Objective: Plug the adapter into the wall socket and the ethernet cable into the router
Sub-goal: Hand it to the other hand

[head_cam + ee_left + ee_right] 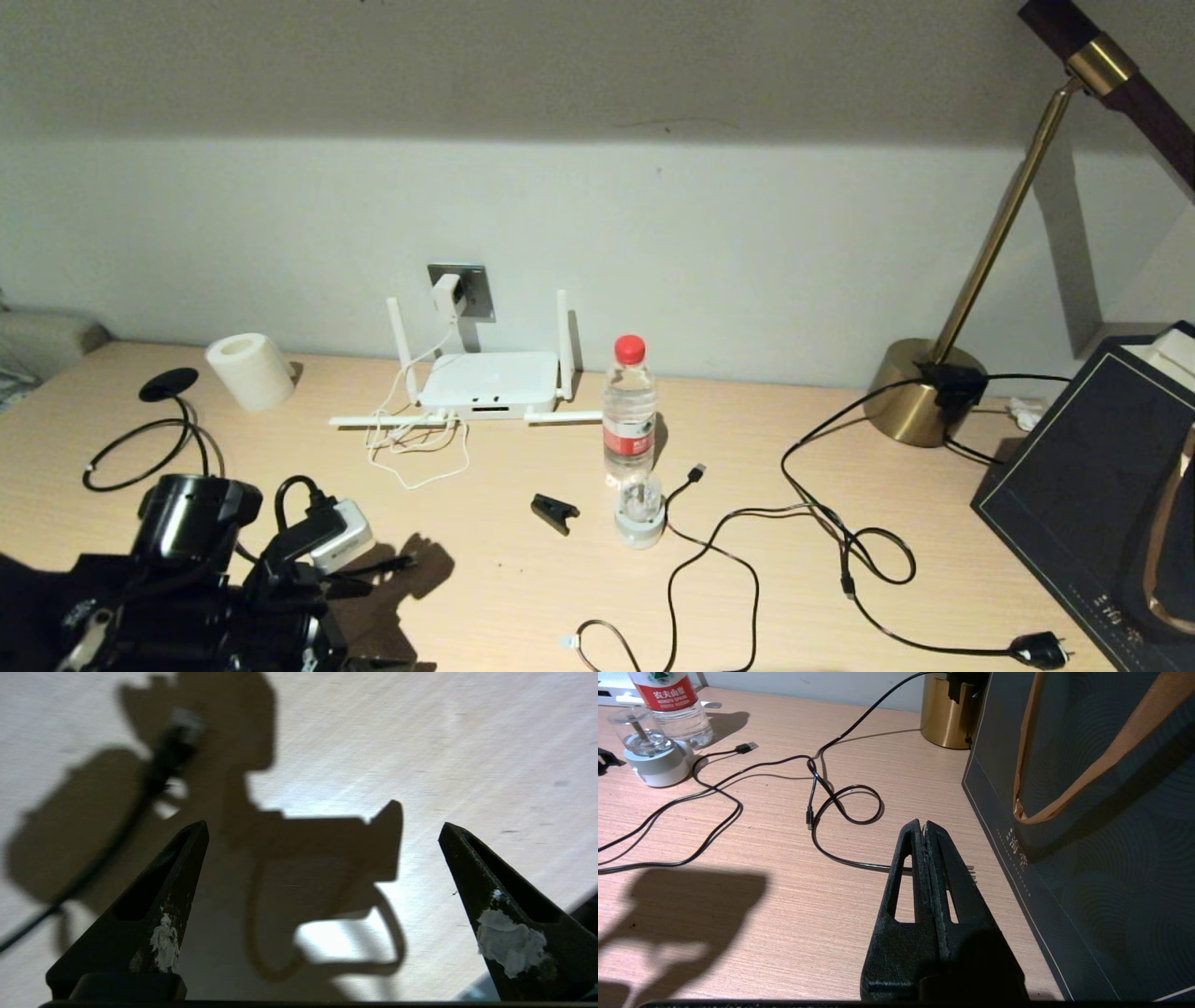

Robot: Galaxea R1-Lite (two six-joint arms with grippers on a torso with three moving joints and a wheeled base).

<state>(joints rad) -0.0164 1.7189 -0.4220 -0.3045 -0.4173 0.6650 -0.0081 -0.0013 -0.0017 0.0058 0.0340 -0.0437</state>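
Hovering our left gripper (322, 833), jaws spread wide, above the desk (467, 742), we risk missing the ethernet cable's connector (180, 737), which lies off to one side.

White router (487, 381), white antennas, sitting against a pale grey wall under the grey metallic wall socket (476, 291), where a white adapter (446, 297) sits. Right of the router, a clear bottle (628, 411) with red cap and red label. Light wood-grain desk (523, 579), black ethernet cable (159, 772). Far right of the router, a brass-gold lamp base (920, 392) and a dark bag (1087, 812) with a tan strap.
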